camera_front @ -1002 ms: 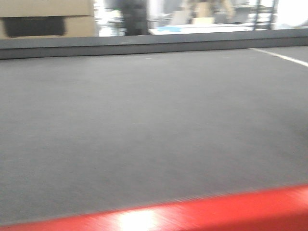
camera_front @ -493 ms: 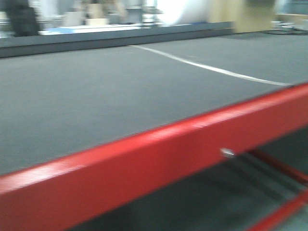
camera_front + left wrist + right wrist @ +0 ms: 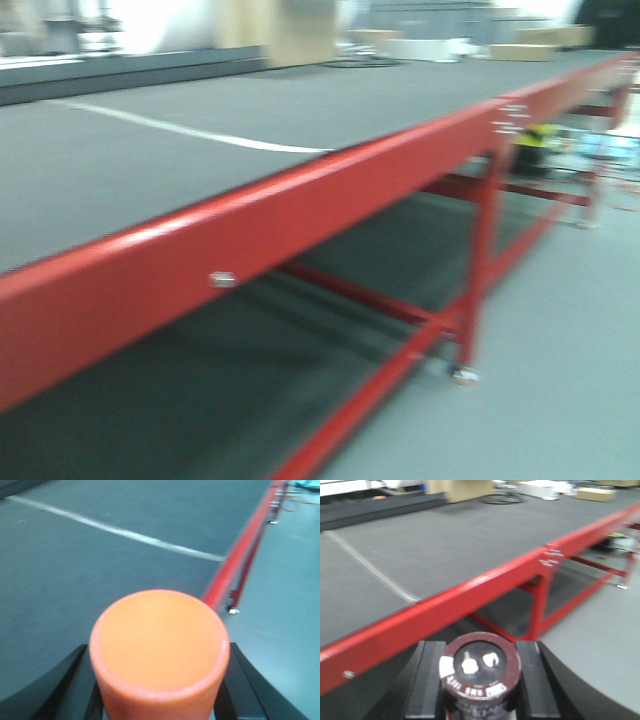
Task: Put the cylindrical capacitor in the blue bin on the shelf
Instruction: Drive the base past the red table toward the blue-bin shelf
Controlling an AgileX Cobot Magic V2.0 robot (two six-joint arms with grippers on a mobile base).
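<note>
Capacitor haul: holds the cylindrical capacitor (image 3: 481,670) upright in the right gripper (image 3: 479,680), black fingers (image 3: 427,675) pressed to both flanks, terminals up; pinches an orange cylinder (image 3: 159,640) the same way in the left gripper (image 3: 159,685); faces a red-framed table (image 3: 300,210); shows neither shelf nor blue bin. Looks rigid, light and smooth-sleeved, so probably slippery; best gripped across the mid-body, clear of the terminals.

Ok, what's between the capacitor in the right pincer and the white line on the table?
In the right wrist view, only the red edge rail crosses between the capacitor and the white line. Nothing else lies there.
</note>
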